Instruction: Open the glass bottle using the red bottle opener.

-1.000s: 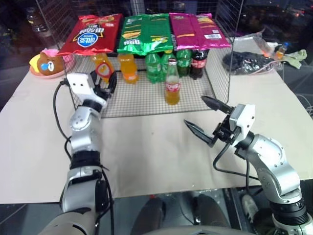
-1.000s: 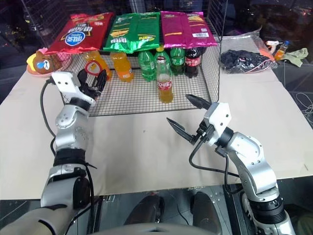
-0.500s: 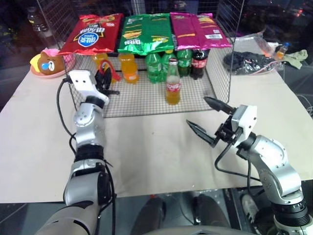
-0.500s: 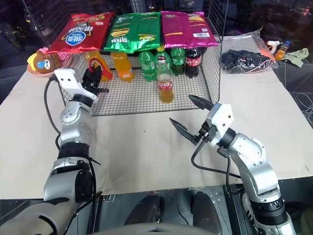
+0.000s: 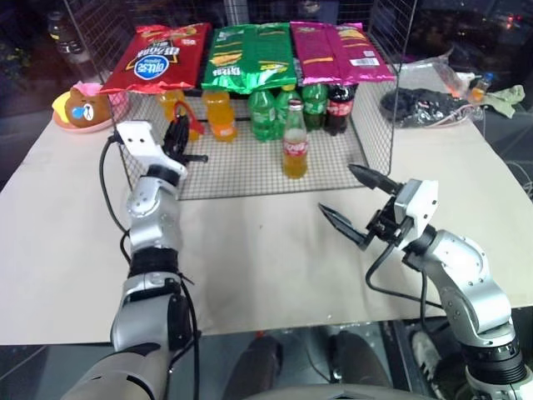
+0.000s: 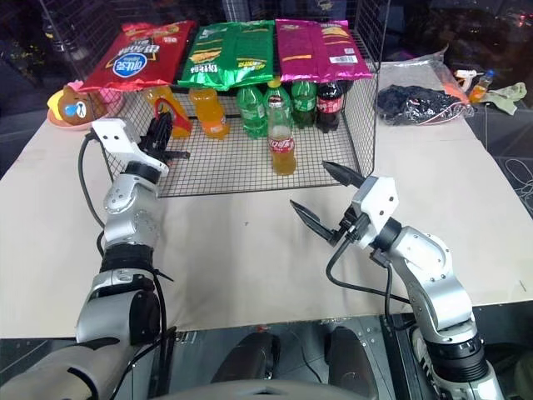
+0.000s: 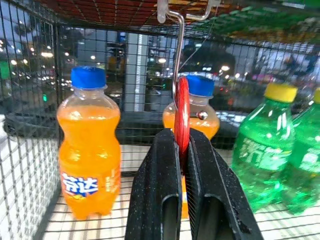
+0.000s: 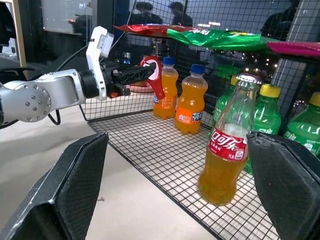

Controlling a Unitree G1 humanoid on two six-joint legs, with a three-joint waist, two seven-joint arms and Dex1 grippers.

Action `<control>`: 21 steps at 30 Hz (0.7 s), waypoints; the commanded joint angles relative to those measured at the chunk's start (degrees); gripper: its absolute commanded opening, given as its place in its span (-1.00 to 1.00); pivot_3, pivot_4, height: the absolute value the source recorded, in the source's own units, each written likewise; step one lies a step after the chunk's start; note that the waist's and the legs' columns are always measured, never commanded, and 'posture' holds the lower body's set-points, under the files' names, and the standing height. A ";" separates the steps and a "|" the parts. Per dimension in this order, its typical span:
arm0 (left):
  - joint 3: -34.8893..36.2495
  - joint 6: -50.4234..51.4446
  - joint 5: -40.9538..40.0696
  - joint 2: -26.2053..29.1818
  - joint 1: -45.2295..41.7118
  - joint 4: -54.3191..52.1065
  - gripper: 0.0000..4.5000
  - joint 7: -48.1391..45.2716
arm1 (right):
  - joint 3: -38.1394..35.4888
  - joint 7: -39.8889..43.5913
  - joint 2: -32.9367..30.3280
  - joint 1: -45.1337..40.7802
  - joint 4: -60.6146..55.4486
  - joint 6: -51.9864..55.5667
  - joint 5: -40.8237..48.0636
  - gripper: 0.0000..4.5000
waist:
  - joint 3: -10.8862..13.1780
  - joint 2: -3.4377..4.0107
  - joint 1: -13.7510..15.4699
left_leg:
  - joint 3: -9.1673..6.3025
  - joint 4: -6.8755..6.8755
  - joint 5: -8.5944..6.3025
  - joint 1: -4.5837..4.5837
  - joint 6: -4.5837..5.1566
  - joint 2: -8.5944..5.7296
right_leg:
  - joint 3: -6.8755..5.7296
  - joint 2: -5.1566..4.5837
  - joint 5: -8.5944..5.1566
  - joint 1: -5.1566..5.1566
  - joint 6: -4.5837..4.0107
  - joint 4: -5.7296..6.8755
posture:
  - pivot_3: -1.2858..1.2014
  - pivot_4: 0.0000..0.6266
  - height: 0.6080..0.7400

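Observation:
The glass bottle of amber drink stands upright on the wire rack floor, with its metal cap on. The red bottle opener hangs from a metal hook under the rack's top shelf, at the left end. My left gripper is shut on the opener's lower part, in front of two orange plastic bottles; the grip also shows in the right wrist view, with the opener at the fingertips. My right gripper is open and empty above the table, just right of the glass bottle and nearer than it.
Chip bags lie on the rack's top. Orange bottles, green bottles and a dark cola bottle line the back. The rack's mesh side wall stands on the right. A bear-faced toy sits far left and a dark bag far right.
My left gripper has shut on the hanging red opener and rolled a little at the wrist. My right arm has stayed where it was.

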 commanded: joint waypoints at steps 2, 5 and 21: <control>2.26 3.83 -5.27 -0.47 0.88 -8.97 -0.96 -0.27 | -0.62 0.37 0.09 -0.56 -0.61 -1.83 0.36 1.00 | 0.00 0.00 -0.02 | 0.00 0.01 0.00 0.00 0.00 0.01 | 0.01 0.00 0.00 0.00 0.00 0.01 | 0.03 -0.52 1.00; 2.07 6.92 -7.33 -0.59 2.77 -13.76 -0.96 -1.06 | -0.69 0.33 0.24 -0.72 -0.39 -2.01 0.61 1.00 | 0.00 0.00 0.00 | 0.00 0.02 0.00 0.00 0.00 0.01 | 0.01 0.00 0.00 0.00 0.00 0.02 | 0.03 -0.52 1.00; 0.50 21.65 -14.61 -0.33 11.71 -29.16 -0.96 -4.64 | -0.43 1.03 0.55 -1.69 0.68 -1.78 0.59 1.00 | 0.00 0.00 0.12 | -0.01 0.15 0.00 0.04 0.00 0.02 | 0.00 0.01 0.00 0.10 0.00 0.07 | 0.03 -0.52 1.00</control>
